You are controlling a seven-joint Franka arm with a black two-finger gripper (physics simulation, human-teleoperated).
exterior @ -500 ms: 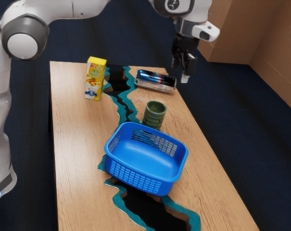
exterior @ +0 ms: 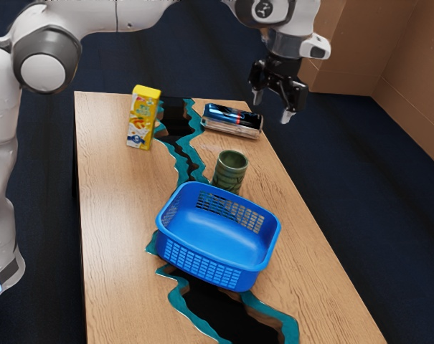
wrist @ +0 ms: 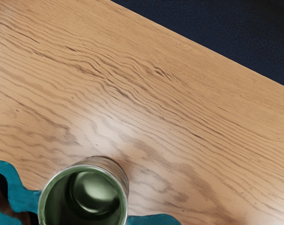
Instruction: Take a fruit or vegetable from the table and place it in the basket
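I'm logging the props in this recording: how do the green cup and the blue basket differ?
Size: the green cup is much smaller than the blue basket.
Shape: the cup is round; the basket is roughly rectangular with rounded corners.
Walls: the cup's are solid, while the basket's have openwork panels.
Shared: both stand upright on the table, open at the top.

Bench (exterior: 112, 222): pale wood, wavy grain, dark channel (exterior: 213, 308) with teal borders (exterior: 178, 295) running lengthwise. Blue basket (exterior: 215, 242), perforated sides, straddling channel. Green cup (exterior: 229, 170) upright, mouth up, just beyond basket; glossy green inside in wrist view. Yellow-and-white carton (exterior: 140, 120) standing near far end, on exterior view's left of channel. Dark blue-and-black package (exterior: 232, 120) lying across channel from carton, close to bench's edge on exterior view's right.
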